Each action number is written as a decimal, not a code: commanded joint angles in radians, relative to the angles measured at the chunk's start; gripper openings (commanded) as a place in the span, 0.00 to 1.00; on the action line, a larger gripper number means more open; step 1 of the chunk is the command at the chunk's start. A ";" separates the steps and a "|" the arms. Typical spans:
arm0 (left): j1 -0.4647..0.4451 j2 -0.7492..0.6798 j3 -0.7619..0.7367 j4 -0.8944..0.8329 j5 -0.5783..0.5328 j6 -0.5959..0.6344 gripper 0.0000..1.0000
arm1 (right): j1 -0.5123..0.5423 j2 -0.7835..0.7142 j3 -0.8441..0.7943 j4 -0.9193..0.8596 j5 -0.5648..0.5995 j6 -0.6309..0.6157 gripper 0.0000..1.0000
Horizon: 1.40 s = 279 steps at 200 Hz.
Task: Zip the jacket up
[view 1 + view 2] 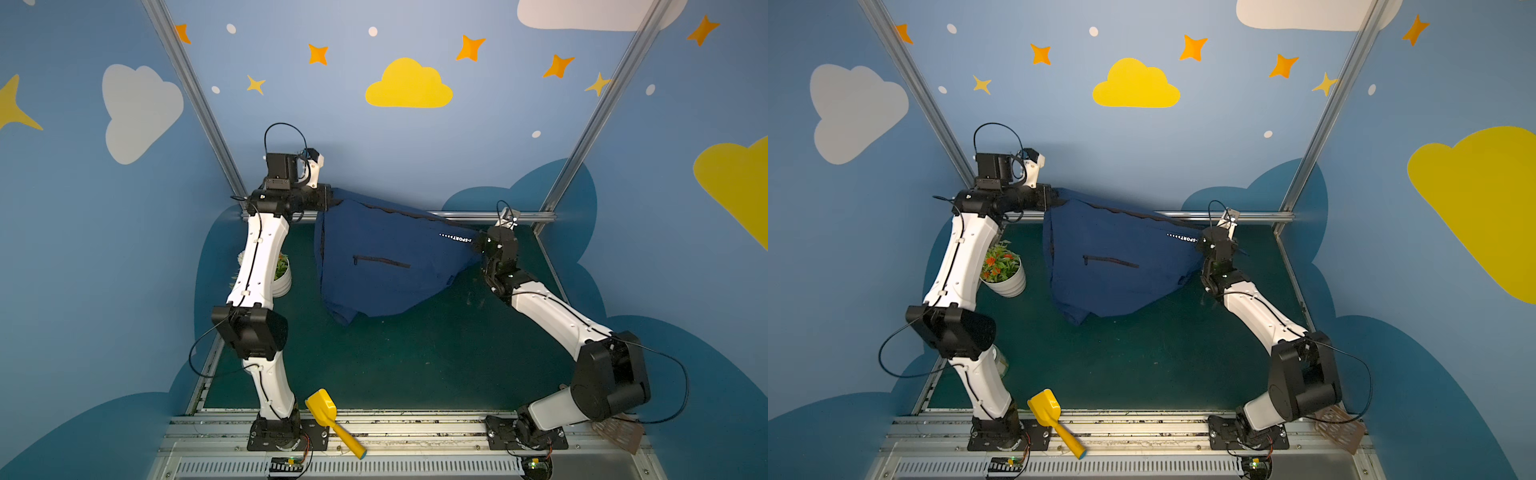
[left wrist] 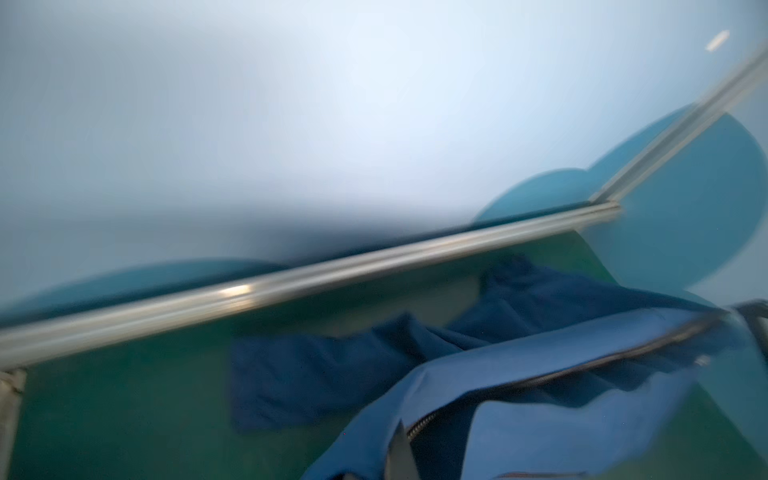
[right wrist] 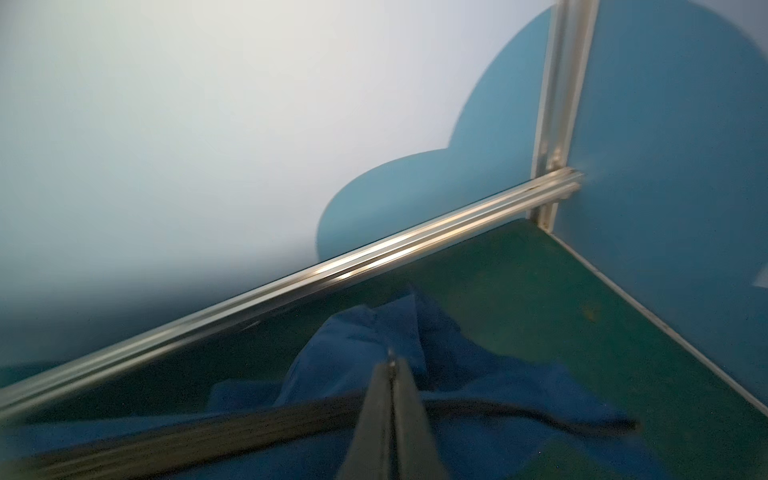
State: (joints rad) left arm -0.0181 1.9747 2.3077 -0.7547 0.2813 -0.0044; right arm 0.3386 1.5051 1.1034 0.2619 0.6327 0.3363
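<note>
Navy fabric of jacket (image 1: 374, 249), strung over green desk (image 1: 415, 365) between left pincer (image 1: 334, 200) and right pincer (image 1: 478, 245), both clenched on its zipper edge, right beside SPORT print (image 1: 456, 237).

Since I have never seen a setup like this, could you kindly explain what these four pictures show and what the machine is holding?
It is a robot with two jointed arms, each ending in a two-fingered gripper. Two pictures come from a pair of cameras up high, looking down on the whole scene. The two blurred ones come from cameras on the arms' wrists. The left gripper and the right gripper are both shut on a navy jacket, stretching its dark zipper edge between them, while part of the cloth lies on the green table. A potted plant stands by the left arm, and a yellow scoop lies at the near edge.
</note>
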 commanded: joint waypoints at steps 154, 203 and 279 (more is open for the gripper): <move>0.063 -0.771 -1.431 0.461 -0.257 0.188 0.03 | 0.025 -0.632 -0.543 -1.045 0.210 0.935 0.00; 0.062 -0.832 -1.562 0.459 -0.334 0.205 0.03 | 0.023 -0.635 -0.597 -1.213 0.154 1.169 0.00; 0.064 -0.797 -1.616 0.457 -0.376 0.268 0.03 | 0.054 -0.700 -0.626 -1.172 0.231 1.057 0.00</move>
State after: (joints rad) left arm 0.0101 1.1652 0.6796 -0.3401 0.1047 0.2222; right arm 0.3878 0.8604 0.5053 -0.8249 0.6582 1.5253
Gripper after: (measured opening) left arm 0.047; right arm 0.046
